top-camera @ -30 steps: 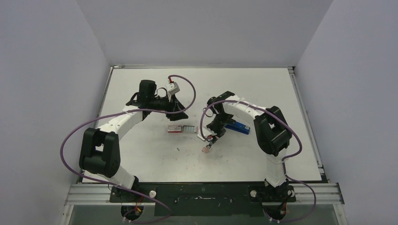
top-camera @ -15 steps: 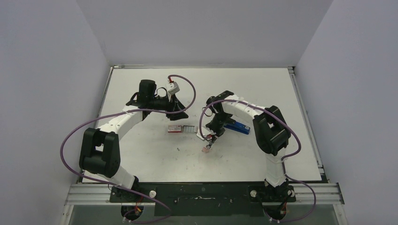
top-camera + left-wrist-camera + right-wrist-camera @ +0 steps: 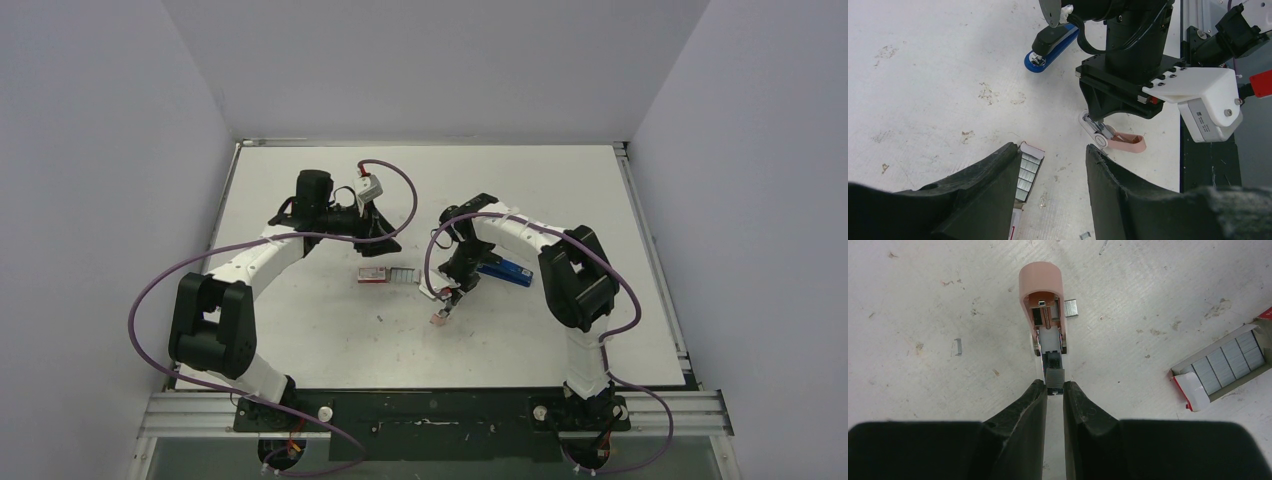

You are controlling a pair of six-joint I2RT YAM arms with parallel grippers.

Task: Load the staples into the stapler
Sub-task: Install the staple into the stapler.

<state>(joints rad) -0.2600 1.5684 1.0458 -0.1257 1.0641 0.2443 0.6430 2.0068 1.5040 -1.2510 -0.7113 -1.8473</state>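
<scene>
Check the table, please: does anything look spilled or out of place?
Yes: loose staples lie scattered on the table near the pink object, outside their open box: a short piece right beside it, and a single one farther off.

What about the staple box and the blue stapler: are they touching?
Apart. The left wrist view shows bare table between the staple box and the blue stapler.

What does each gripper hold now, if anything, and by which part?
The right gripper pinches a short grey staple strip by its near end, above the metal channel of the pink piece. The left gripper is open and holds nothing.
</scene>
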